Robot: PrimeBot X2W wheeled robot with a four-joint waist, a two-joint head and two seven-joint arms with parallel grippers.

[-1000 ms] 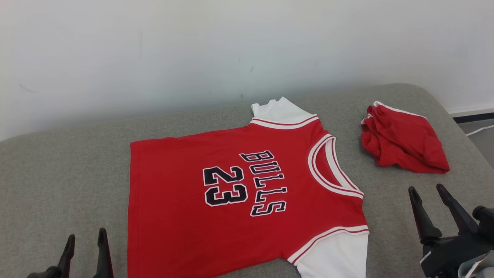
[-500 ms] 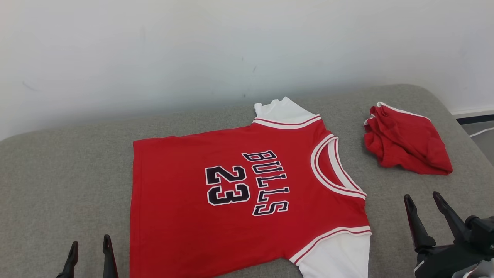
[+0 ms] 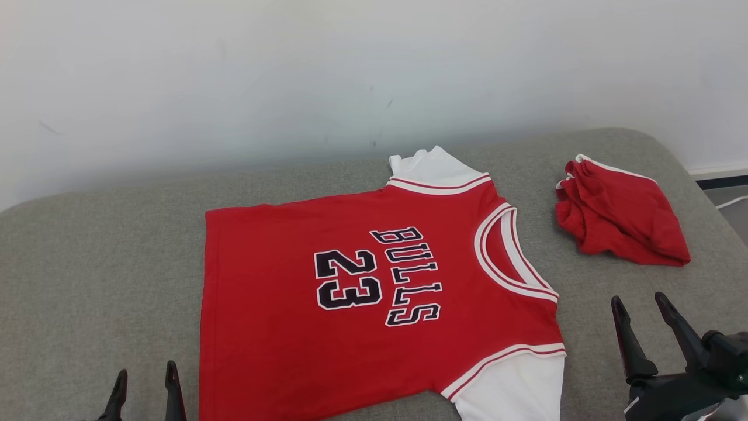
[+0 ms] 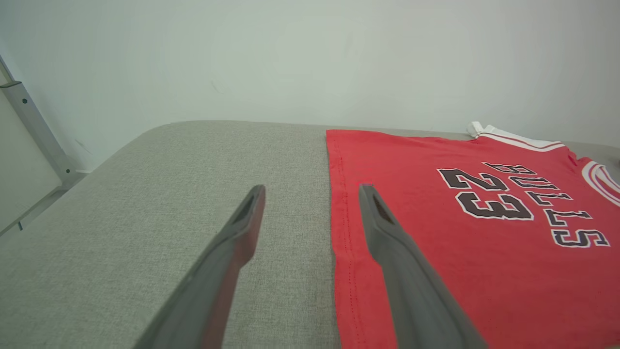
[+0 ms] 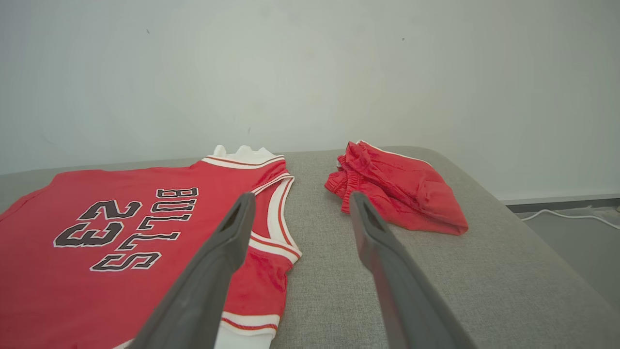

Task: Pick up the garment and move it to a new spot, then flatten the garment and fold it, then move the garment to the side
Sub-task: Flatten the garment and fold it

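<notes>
Grey cushion [image 3: 87,263], bare left of the jersey [image 3: 274,339] hem; left gripper [image 3: 146,374], right gripper [image 3: 638,304] both splayed, empty.

A red "BULLS 23" jersey [image 3: 374,298] with white sleeves lies spread flat, print up.

free: bare grey pad [image 3: 105,263] left of jersey [image 3: 350,292] | obstacle: crumpled red shorts [image 3: 619,216] right | wall [image 3: 292,70] behind

Crumpled red shorts [image 3: 622,219] lie on grey upholstery [image 3: 87,263] before a white wall [image 3: 234,70].
</notes>
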